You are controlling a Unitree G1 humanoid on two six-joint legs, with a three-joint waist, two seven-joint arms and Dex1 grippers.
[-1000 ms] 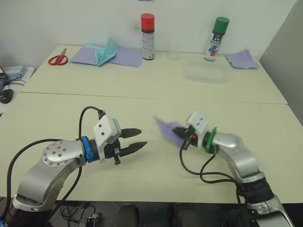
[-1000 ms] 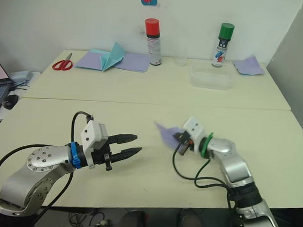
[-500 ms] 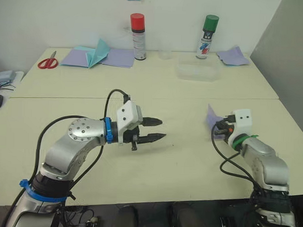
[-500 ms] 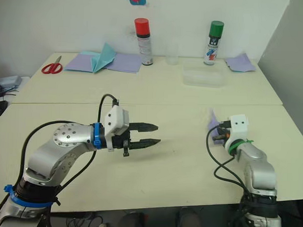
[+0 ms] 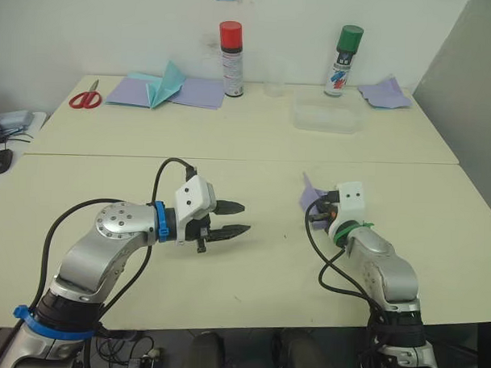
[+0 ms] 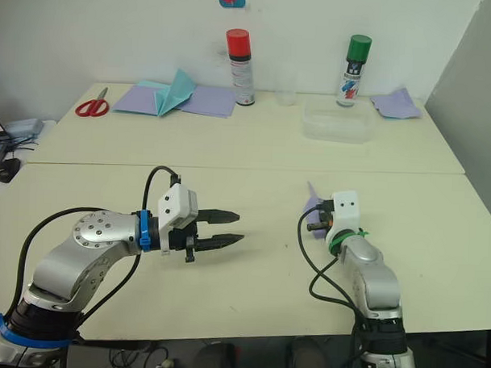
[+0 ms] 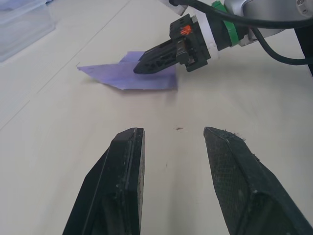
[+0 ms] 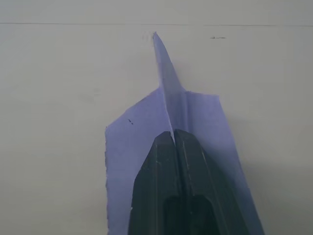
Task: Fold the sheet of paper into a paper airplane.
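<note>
Pale worktop (image 5: 255, 140) by a white wall | right end effector (image 7: 146, 61) pinched shut on the purple paper airplane (image 7: 132, 77), low over the middle | left end effector (image 5: 238, 218) open, empty, near | step: folds look done | next: set it down gently

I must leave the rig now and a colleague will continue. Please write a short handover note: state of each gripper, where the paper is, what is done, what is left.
Right gripper: shut on the folded lavender paper airplane, pinching its raised centre fold; the paper's lower edge seems to touch the cream table, right of centre.
Left gripper: open, holding nothing, pointing toward the paper, clearly apart from it.
Done: the paper already has a pointed tip and layered creases.
Left: probably finishing the wing folds, then setting it down; I cannot tell how complete the folds are.
</note>
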